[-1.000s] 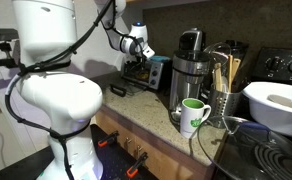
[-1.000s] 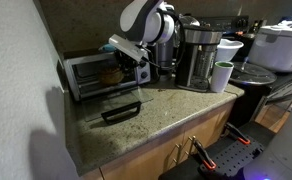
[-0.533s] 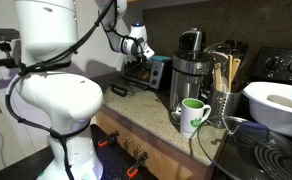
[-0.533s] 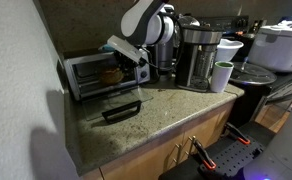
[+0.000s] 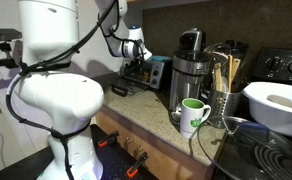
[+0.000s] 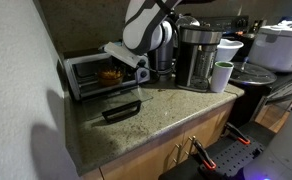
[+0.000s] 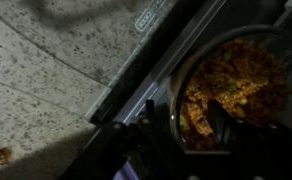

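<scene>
The counter [image 6: 181, 108] is seen in beige stone, speckled with dark and pale flecks. The oven [image 6: 84, 70] is finished in silver, its door [image 6: 119, 110] handle in black. In the wrist view a dark bowl [image 7: 183, 80] is filled with orange-brown food [image 7: 236, 85]. A white mug [image 5: 193, 116] with a green inside is shown by a steel-and-black coffee maker [image 5: 190, 72]. The arm [image 5: 51, 90] is cased in white, and the cabinets [image 6: 176, 150] are faced in brown wood.

Dark blurred hand [image 7: 181, 140], food bowl [image 7: 236, 85] cropped (right edge)
</scene>
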You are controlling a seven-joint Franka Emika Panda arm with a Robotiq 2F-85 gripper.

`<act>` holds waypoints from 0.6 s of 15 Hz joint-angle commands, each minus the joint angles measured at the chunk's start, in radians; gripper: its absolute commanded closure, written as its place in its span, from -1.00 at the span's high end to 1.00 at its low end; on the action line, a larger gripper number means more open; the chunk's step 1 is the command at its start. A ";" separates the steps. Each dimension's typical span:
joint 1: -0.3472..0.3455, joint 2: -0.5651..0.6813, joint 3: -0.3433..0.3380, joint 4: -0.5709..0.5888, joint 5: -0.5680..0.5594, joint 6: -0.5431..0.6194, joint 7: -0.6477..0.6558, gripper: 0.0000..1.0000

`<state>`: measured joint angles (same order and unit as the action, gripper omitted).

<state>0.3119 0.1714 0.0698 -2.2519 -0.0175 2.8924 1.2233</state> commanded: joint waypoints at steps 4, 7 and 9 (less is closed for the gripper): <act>0.025 0.066 -0.036 0.092 -0.061 0.015 0.058 1.00; 0.021 0.052 -0.037 0.081 -0.058 0.007 0.050 1.00; 0.017 0.042 -0.035 0.072 -0.052 0.018 0.045 1.00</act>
<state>0.3309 0.2116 0.0537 -2.2382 -0.0596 2.8922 1.2461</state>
